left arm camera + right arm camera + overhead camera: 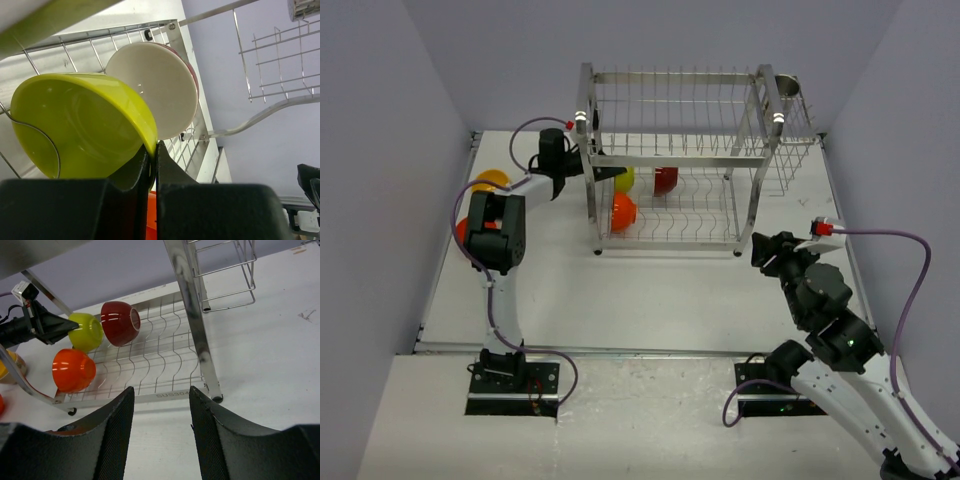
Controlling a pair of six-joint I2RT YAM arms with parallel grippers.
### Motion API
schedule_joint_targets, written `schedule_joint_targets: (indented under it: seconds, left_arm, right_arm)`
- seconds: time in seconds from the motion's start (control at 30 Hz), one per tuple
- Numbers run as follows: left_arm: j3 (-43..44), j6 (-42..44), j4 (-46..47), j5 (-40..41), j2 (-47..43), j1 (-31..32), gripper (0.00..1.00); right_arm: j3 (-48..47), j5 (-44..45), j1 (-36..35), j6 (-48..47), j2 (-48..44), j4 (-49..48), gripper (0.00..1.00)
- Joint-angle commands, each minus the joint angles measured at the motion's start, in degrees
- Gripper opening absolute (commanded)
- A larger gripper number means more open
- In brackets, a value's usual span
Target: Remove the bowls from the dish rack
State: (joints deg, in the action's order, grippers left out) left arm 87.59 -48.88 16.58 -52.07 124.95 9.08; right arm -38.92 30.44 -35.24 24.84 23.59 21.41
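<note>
The steel wire dish rack [680, 160] stands at the back of the table. On its lower tier lie a lime-green bowl [624, 179], a dark red bowl [666, 180] and an orange bowl [622, 212]. My left gripper [607, 172] reaches in from the left and is shut on the lime-green bowl's rim [149, 137]. Behind it in the left wrist view is the dark red bowl [155, 90], showing its white inside. My right gripper [161, 395] is open and empty in front of the rack's right post. The right wrist view shows the lime-green [86, 331], dark red [119, 322] and orange [73, 370] bowls.
A yellow-orange bowl [491, 181] and an orange-red bowl [463, 229] sit on the table at the far left, beside the left arm. A small metal cup [787, 88] sits in the rack's side basket [792, 160] at top right.
</note>
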Motion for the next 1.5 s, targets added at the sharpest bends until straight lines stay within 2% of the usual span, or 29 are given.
schedule_joint_targets:
  seconds: [0.0,0.3,0.5,0.73,0.83,0.93,1.23,1.47]
  left_arm:
    - [-1.9,-3.2,3.6,-2.1,0.7,0.0,0.00]
    - [-4.4,-3.7,6.4,-1.8,0.7,-0.3,0.00]
    - [-8.1,-7.2,14.6,-4.0,-0.3,-2.0,0.00]
    - [-16.9,-25.0,45.0,-8.6,1.0,-4.8,0.00]
    - [-17.7,-31.4,55.1,-9.4,3.1,-5.0,0.00]
    - [-16.8,-35.5,60.7,-10.0,5.4,-5.0,0.00]
    - [-7.5,-43.2,67.4,-11.9,15.0,-4.6,0.00]
    - [-4.8,-39.1,60.5,-12.6,15.2,-3.8,0.00]
  right_arm:
    - [0.0,-0.5,-0.4,0.3,0.5,-1.6,0.49]
    - [0.2,-0.4,-0.4,0.3,0.3,-1.7,0.49]
    - [0.2,-0.6,-0.4,0.1,1.2,-2.1,0.49]
    - [0.5,-1.2,-0.4,-0.2,2.2,-2.8,0.49]
    - [0.5,-1.3,-0.4,-0.3,2.3,-2.9,0.49]
    - [0.6,-1.3,-0.4,-0.3,2.3,-3.0,0.49]
    - [0.8,-1.3,-0.4,-0.2,2.6,-3.0,0.49]
    - [0.9,-0.7,-0.4,-0.4,3.3,-3.4,0.49]
